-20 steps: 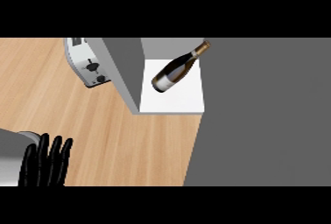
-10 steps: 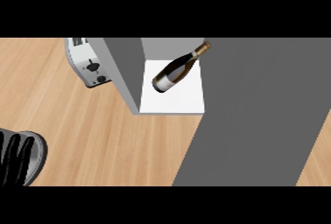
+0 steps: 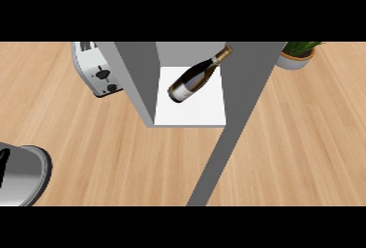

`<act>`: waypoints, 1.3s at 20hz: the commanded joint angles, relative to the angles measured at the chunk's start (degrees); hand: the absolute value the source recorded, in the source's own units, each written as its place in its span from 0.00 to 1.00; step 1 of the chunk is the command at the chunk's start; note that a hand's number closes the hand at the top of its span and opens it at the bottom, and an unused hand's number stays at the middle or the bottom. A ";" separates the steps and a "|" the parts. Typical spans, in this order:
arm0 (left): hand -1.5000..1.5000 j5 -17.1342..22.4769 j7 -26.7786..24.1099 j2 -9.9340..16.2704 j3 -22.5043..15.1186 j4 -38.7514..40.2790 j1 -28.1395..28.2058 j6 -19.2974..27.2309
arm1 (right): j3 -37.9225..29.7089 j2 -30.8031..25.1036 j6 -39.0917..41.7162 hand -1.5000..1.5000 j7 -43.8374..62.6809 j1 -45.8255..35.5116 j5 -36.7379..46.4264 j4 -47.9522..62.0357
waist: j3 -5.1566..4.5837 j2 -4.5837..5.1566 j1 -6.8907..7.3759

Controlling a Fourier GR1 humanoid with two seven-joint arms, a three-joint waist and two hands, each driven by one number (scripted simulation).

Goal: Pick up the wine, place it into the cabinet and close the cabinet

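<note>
Swinging door (image 3: 232, 131) could clip wine (image 3: 194, 80) neck poking far-right; left hand (image 3: 4, 167) barely visible, can't tell its state; right unseen.

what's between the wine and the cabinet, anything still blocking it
Nothing visible: the wine bottle already lies on the cabinet floor. The grey door stands open along its right side.
</note>
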 commanded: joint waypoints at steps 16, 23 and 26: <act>0.00 2.74 6.18 -2.38 1.81 1.71 -5.74 -3.68 | 9.09 1.94 -23.29 1.00 2.44 -32.62 5.27 12.29 | -0.06 0.77 1.38; 0.00 3.00 7.71 -3.01 2.54 2.27 -7.08 -4.10 | -1.17 2.02 -27.84 1.00 -0.22 -46.77 -5.27 22.38 | -0.03 1.12 2.79; 0.00 4.10 9.82 -2.15 4.49 -0.62 -6.44 -3.22 | -4.23 2.20 -31.21 1.00 -0.18 -56.10 -8.78 28.75 | 0.04 0.77 2.85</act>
